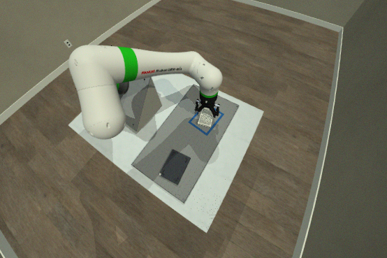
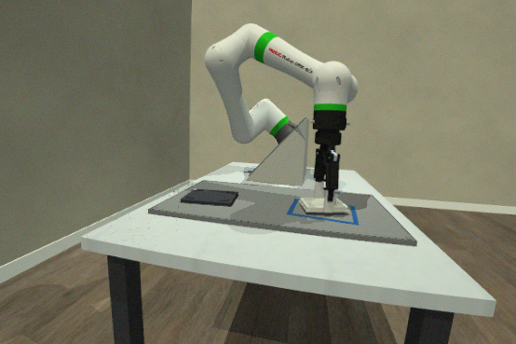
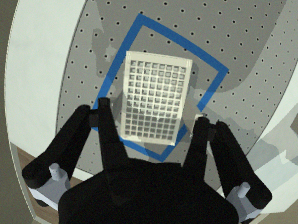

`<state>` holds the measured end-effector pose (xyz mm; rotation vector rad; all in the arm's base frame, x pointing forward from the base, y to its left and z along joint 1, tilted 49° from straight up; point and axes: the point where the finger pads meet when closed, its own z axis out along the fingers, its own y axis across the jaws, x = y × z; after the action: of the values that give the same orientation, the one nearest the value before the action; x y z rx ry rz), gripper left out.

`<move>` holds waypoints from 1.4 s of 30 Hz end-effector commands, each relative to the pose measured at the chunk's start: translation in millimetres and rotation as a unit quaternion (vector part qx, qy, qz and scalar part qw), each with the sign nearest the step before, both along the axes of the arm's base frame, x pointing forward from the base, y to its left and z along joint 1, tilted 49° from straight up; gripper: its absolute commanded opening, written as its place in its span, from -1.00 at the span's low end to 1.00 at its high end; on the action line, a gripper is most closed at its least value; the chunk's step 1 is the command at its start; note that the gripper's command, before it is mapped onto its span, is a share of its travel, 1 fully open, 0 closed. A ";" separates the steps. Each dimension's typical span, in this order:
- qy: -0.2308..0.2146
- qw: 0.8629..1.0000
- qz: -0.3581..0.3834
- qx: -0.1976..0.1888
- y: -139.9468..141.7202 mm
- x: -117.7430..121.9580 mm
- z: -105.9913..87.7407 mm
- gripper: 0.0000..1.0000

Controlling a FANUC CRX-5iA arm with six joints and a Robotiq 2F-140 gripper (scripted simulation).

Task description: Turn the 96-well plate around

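Plate [image 3: 157,98]: flat inside the blue taped outline [image 3: 214,83] on the grey deck [image 2: 261,217].
End effector [image 3: 152,135]: clamped on the plate's long sides.
Nest [image 1: 175,166]: well apart.

A white table [image 2: 279,273] is standing on dark legs [image 2: 125,298] in a plain room, carrying a grey perforated deck [image 2: 261,217] across its top. In the top view, a grey wedge-shaped pedestal [image 1: 147,107] is sitting on the table at about ten o'clock from the deck's centre. Brown wood-plank flooring [image 1: 272,54] is spreading out all around. Beige walls [image 2: 93,96] are closing the room in, with a pale baseboard [image 1: 258,3] running along their foot. A small wall outlet [image 1: 68,43] is showing at about ten o'clock in the top view.
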<state>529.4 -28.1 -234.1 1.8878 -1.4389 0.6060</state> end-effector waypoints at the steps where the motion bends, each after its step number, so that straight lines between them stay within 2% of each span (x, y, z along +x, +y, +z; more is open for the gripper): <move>1: 0.000 1.000 0.000 0.000 -1.1 0.1 -1.2 -1.00; 26: 0.000 1.000 0.000 0.000 -7.2 -0.2 -6.6 -1.00; 27: 0.000 1.000 0.000 0.000 -7.2 -0.2 -6.6 1.00; 42: 0.000 1.000 0.000 0.000 -7.2 -0.2 -6.6 1.00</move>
<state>529.0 -35.6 -240.8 1.8878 -1.4389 0.6061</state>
